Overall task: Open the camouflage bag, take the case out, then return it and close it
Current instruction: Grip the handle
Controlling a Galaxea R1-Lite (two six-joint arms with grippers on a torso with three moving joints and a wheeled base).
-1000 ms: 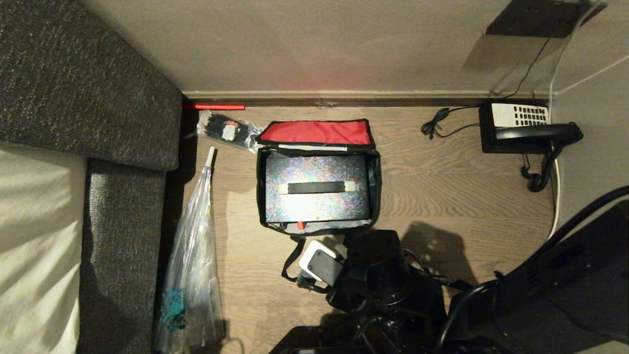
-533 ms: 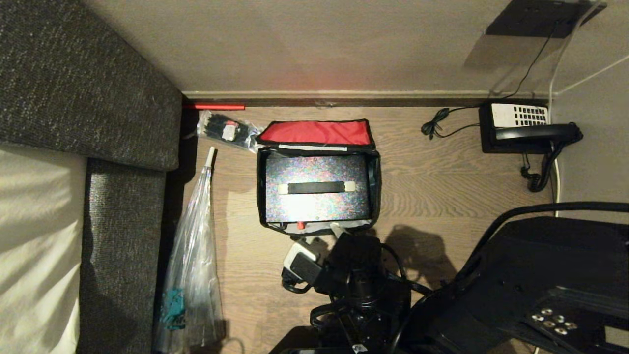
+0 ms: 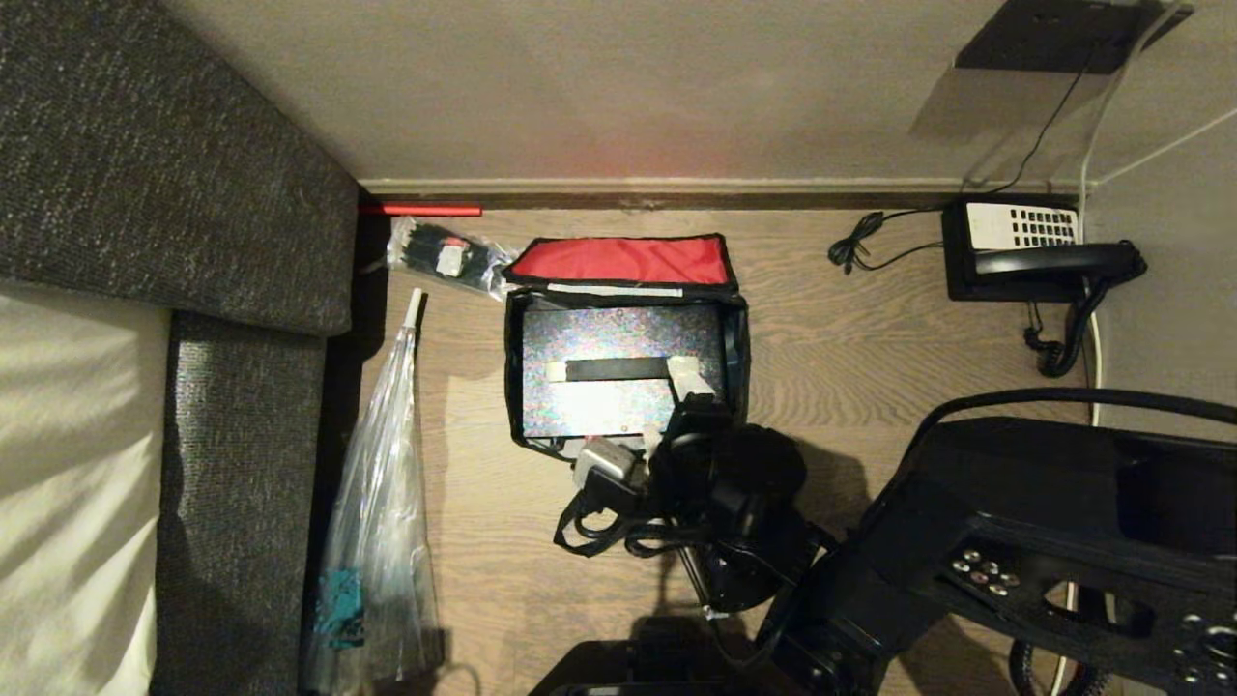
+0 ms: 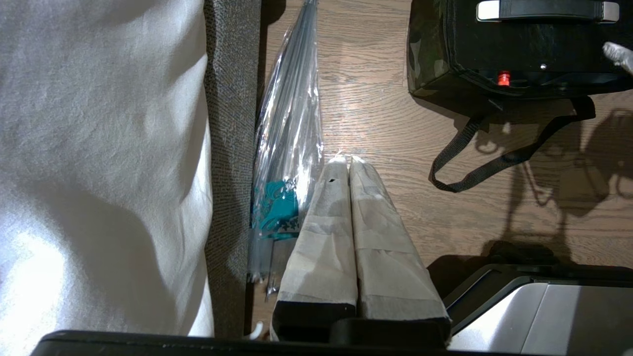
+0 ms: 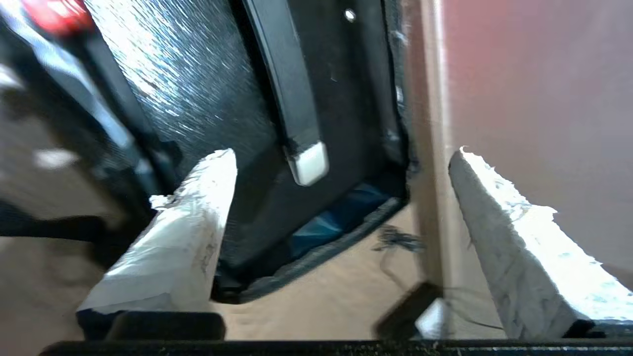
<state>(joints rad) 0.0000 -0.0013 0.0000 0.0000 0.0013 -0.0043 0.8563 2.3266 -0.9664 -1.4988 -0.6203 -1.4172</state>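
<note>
The camouflage bag (image 3: 740, 338) stands on the wooden floor with its red-lined lid (image 3: 618, 259) folded back toward the wall. Inside it lies the case (image 3: 599, 338), glittery black, its black handle (image 3: 618, 369) on top. My right gripper (image 3: 674, 406) hangs over the case's right end, open, with nothing between its fingers. In the right wrist view the gripper (image 5: 343, 153) frames the handle's white end (image 5: 309, 163) and the bag's rim (image 5: 346, 237). My left gripper (image 4: 346, 160) is shut and empty, parked low beside the sofa, with the bag (image 4: 425, 54) ahead of it.
A black telephone (image 3: 1039, 251) with a coiled cord sits at the far right by the wall. A long clear plastic umbrella (image 3: 377, 503) lies left of the bag along the grey sofa (image 3: 242, 435). A small packet (image 3: 445, 256) lies near the lid. The bag's strap (image 4: 494, 163) trails on the floor.
My right arm has swung forward from in front of the bag to over the case's right end. Its wrist has rolled and its jaws have opened. Bag and case have not moved.
</note>
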